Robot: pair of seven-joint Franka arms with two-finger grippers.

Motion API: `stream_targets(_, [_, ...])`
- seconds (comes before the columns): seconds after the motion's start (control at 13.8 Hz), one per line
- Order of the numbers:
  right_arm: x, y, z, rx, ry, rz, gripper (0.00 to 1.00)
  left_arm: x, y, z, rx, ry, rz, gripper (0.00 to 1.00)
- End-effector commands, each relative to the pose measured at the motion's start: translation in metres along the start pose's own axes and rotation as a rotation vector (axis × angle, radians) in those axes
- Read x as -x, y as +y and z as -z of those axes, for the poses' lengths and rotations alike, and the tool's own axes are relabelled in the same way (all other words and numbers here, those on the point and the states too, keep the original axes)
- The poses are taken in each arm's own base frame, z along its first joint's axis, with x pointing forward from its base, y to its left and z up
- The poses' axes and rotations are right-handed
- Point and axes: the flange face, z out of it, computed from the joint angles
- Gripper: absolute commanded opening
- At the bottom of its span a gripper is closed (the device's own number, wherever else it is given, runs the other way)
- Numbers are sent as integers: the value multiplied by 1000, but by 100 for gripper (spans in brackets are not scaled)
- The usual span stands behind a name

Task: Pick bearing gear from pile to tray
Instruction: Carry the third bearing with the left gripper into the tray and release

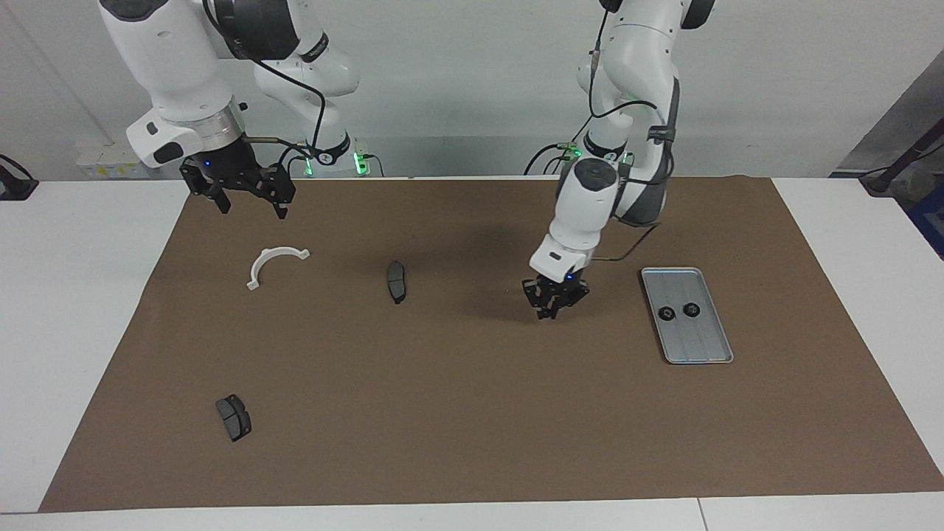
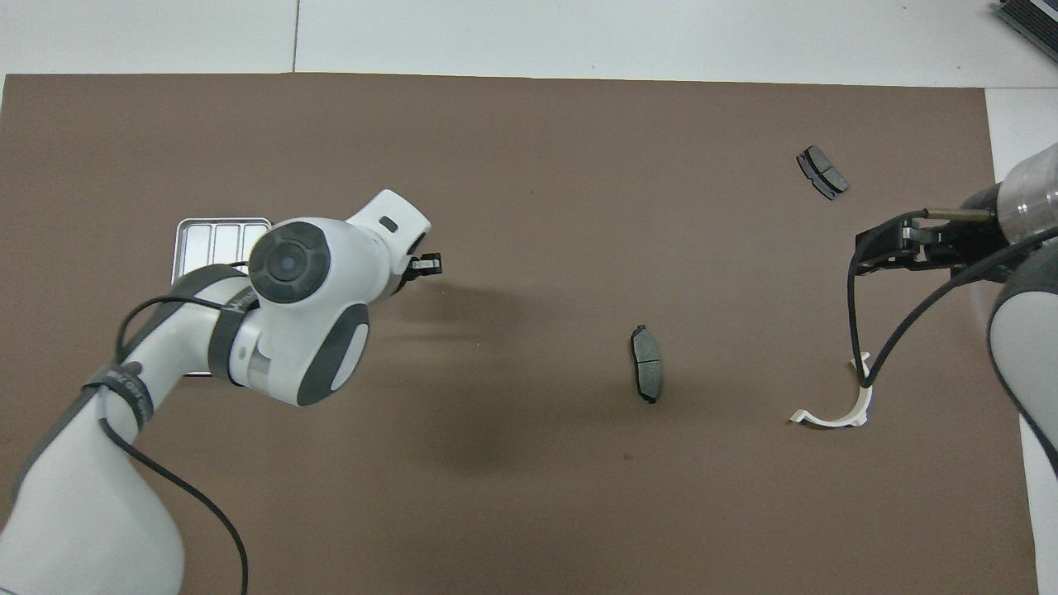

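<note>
Lying flat, tray (image 1: 709, 354) long axis toward robots.

Left arm: comes down from the upper middle-right of the facing view, white links bent at the elbow, forearm sloping down toward the centre of the frame.
Left wrist: white, tipped steeply downward; in the overhead view it fills the left-centre and hides most of the hand.
Left gripper (image 1: 549, 306): black, pointing down, raised a little above the mat, fingertips drawn together; only a small tip (image 2: 426, 264) shows from above.
Right arm: enters at the upper left of the facing view, waiting.
Right gripper (image 1: 247, 203): black, hanging high, fingers spread wide apart; seen at the right edge from above (image 2: 888, 252).
</note>
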Motion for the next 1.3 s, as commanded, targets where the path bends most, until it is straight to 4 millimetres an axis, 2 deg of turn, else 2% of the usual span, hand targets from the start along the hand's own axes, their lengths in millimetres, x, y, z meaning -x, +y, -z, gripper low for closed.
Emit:
stream_targets(0.0, [6, 6, 0, -8, 10, 13, 100, -28, -67, 23, -31, -22, 121, 8])
stream_targets(0.14, [6, 5, 1, -11, 11, 10, 100, -45, -127, 26, -54, -24, 206, 8])
stream_targets(0.36, [6, 4, 1, -12, 9, 12, 100, -54, -203, 27, -74, -15, 323, 8])
stream_targets(0.51, [6, 4, 1, -12, 9, 12, 100, -57, -233, 29, -81, -11, 355, 9])
stream_targets(0.65, [6, 4, 1, -12, 9, 12, 100, -54, -250, 27, -85, -6, 364, 9])
stream_targets(1.01, [6, 4, 1, -12, 9, 13, 100, -45, -253, 3, -65, 74, 364, 12])
stream_targets(1.08, [6, 4, 1, -12, 9, 12, 100, -46, -254, 3, -64, 77, 365, 19])
stream_targets(1.23, [6, 4, 1, -12, 9, 12, 100, -46, -254, 4, -64, 78, 365, 58])
